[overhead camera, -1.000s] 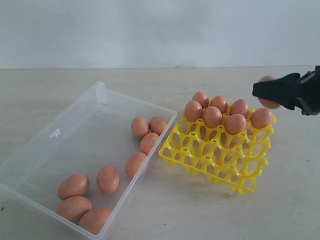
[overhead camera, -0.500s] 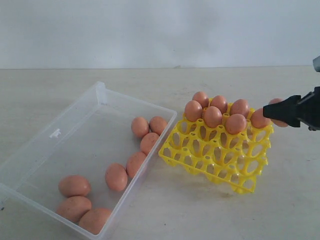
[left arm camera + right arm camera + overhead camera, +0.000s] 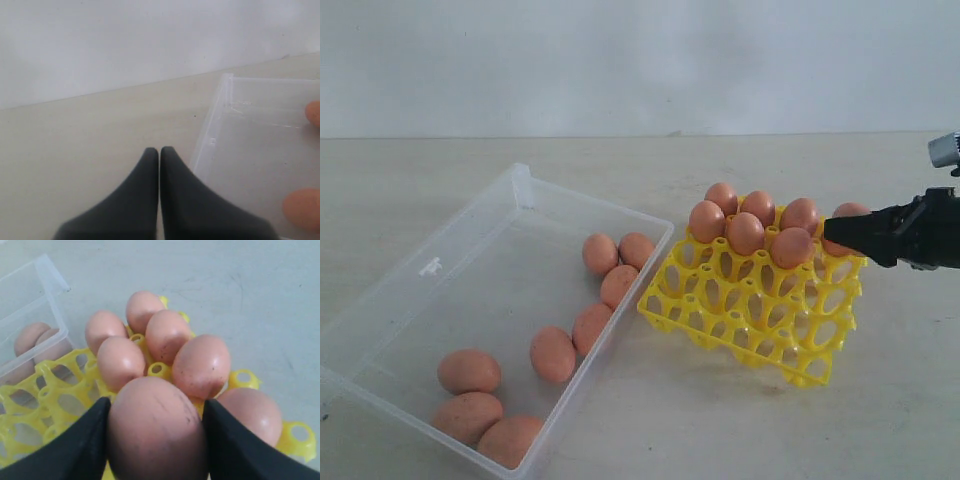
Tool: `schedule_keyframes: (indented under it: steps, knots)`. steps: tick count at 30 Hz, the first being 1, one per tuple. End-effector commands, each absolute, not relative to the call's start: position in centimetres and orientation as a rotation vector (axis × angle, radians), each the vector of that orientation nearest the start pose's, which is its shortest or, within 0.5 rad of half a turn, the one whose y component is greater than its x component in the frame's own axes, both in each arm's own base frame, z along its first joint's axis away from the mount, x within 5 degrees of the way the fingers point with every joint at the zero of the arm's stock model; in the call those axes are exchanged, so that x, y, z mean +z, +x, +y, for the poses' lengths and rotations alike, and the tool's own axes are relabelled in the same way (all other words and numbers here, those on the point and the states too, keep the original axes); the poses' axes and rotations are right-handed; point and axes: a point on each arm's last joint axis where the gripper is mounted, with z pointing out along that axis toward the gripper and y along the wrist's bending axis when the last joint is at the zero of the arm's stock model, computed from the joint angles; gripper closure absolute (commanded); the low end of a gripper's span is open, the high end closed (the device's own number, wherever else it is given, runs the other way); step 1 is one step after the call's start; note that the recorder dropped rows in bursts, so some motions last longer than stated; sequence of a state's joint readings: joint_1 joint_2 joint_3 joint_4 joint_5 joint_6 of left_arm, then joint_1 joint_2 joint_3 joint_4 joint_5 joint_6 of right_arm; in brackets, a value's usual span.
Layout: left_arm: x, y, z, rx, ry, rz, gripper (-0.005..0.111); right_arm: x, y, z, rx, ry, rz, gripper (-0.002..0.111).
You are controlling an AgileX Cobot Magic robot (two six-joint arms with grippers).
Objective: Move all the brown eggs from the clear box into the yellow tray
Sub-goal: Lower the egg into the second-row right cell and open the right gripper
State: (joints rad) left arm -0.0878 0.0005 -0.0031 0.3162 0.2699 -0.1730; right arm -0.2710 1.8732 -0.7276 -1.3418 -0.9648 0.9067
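Soft, even, fairly bright light washes the pale desk (image 3: 720,430); shadows are faint, just a weak grey patch under the yellow tray (image 3: 760,320). The clear box (image 3: 523,186) carries a mild sheen along its walls. The exterior view is slightly grainy. Up close, the left pincer (image 3: 159,152) is blurred at its base, and the brown egg (image 3: 155,440) in the right pincer (image 3: 155,404) looks soft, the eggs (image 3: 202,365) behind it sharper

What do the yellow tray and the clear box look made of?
Yellow tray: probably moulded plastic, slightly glossy, a thin open lattice of uniform colour. Clear box: likely thin rigid plastic, smooth and transparent; the table shows through its walls.
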Motion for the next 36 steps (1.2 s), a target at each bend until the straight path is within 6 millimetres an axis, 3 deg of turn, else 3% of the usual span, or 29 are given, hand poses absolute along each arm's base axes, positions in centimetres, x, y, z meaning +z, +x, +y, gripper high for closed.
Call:
schedule_keyframes:
  steps: [1,5,18,24,32,36]
  knots:
    - [19.1,5.5,0.2,0.091,0.129,1.727,0.105,13.2,31.6,-1.6,0.689,-0.422,2.002,0.109]
    - [19.1,5.5,0.2,0.091,0.129,1.727,0.105,12.3,31.6,-1.5,0.725,-0.427,2.008,0.109]
    - [19.1,5.5,0.2,0.091,0.129,1.727,0.105,13.0,32.5,-1.7,0.706,-0.421,1.962,0.109]
    - [19.1,5.5,0.2,0.091,0.129,1.727,0.105,11.8,32.4,-1.7,0.724,-0.429,1.989,0.109]
    - [19.1,5.5,0.2,0.091,0.129,1.727,0.105,11.8,33.0,1.2,0.714,-0.589,2.011,0.109]
    - [19.1,5.5,0.2,0.091,0.129,1.727,0.105,11.6,33.0,1.5,0.701,-0.598,2.030,0.109]
